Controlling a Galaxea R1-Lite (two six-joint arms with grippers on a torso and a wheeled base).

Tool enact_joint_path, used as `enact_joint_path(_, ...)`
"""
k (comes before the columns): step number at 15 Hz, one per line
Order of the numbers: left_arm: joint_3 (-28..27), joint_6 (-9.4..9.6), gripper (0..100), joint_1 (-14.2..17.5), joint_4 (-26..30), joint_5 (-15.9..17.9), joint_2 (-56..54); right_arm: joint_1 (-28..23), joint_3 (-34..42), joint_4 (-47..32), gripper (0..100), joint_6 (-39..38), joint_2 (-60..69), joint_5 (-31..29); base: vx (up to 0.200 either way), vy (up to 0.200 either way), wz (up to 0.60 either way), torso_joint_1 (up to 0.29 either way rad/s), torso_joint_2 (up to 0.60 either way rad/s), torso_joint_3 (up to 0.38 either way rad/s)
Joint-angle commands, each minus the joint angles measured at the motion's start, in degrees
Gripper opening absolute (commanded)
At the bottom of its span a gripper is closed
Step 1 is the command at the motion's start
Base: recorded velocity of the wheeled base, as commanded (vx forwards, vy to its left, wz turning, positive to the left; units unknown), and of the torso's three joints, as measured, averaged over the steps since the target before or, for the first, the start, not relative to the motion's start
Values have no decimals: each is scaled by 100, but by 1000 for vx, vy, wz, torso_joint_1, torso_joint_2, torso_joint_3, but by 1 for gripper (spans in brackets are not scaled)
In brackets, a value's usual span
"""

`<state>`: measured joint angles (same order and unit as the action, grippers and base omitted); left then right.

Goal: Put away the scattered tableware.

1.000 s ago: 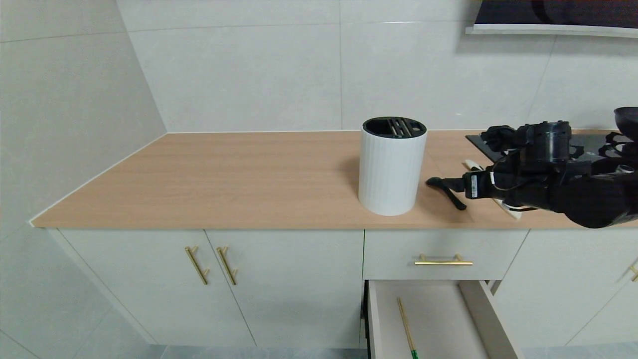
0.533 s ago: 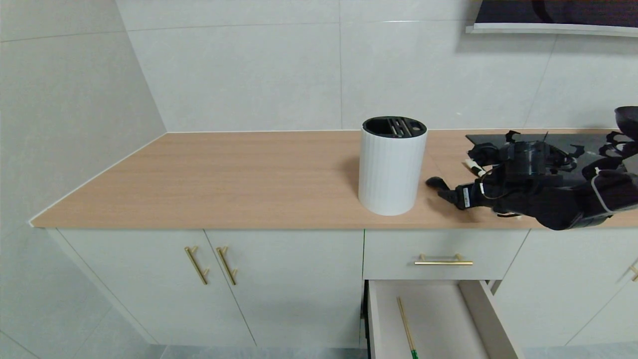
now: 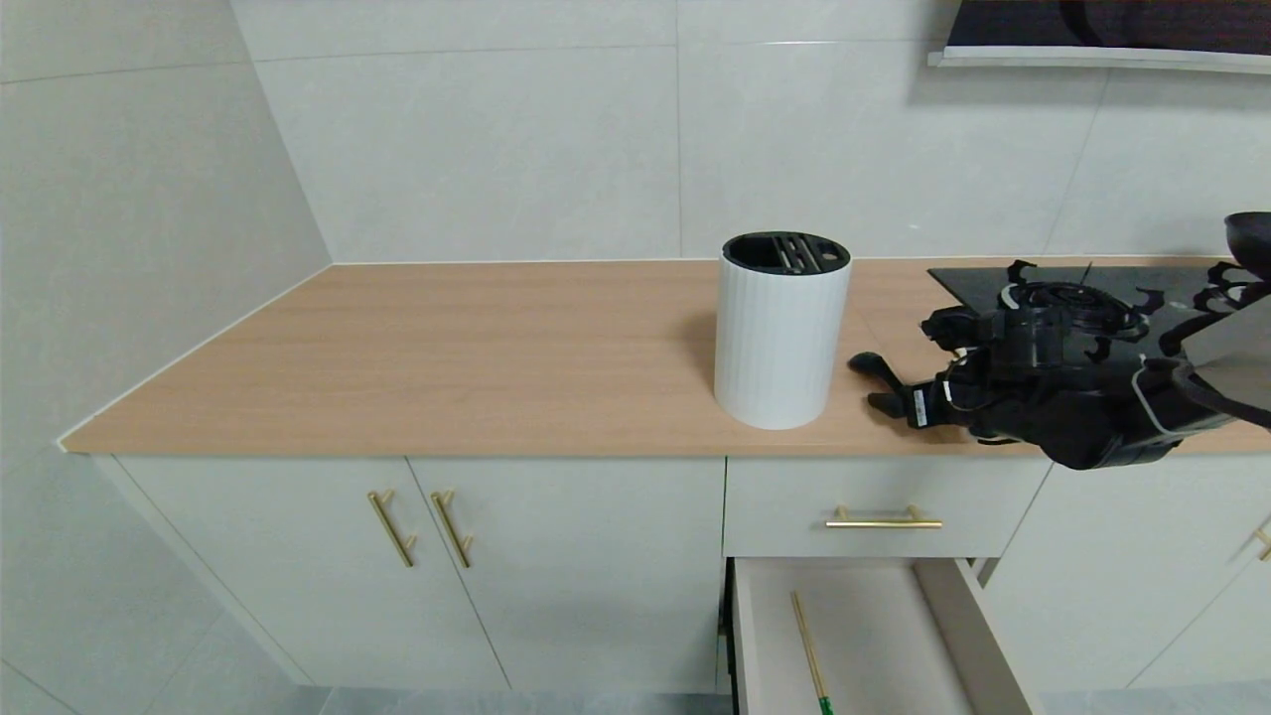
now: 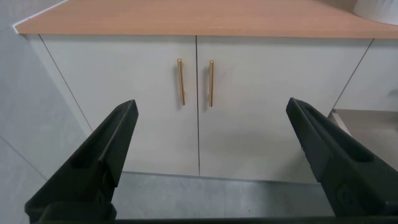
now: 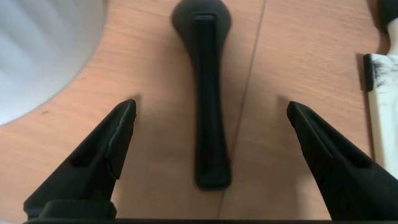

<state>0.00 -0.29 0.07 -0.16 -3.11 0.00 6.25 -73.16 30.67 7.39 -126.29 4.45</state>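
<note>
The right gripper (image 5: 210, 109) hung wide open over the counter (image 3: 496, 348), its fingers (image 5: 102, 158) on either side of a black utensil (image 5: 211, 155), apart from it, just right of the white holder (image 3: 781, 333).

Head looks down on counter (image 3: 496, 348), right wrist close above it, left faces cabinets (image 4: 261, 118)

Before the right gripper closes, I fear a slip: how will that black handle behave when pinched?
Probably stiff: the black handle lies straight on the counter. Its smooth, narrow waist may slip in the open right gripper. The wider end should keep it from rolling.
</note>
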Motion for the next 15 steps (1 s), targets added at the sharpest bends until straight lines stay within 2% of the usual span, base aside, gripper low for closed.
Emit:
enact_joint_path(1, 0, 3, 100, 1, -2, 3, 9, -10, -23, 0, 100, 0, -62, 3, 0, 0, 0, 0, 0, 0)
enact_joint_path(3, 0, -6, 100, 1, -2, 3, 9, -10, -32, 0, 100, -9, -62, 3, 0, 0, 0, 0, 0, 0)
enact_joint_path(4, 0, -6, 100, 1, -2, 3, 9, -10, -41, 0, 0, -18, -62, 3, 0, 0, 0, 0, 0, 0)
enact_joint_path(15, 0, 3, 100, 1, -2, -6, 9, 16, -15, -167, 0, -141, 149, -23, 0, 0, 0, 0, 0, 0)
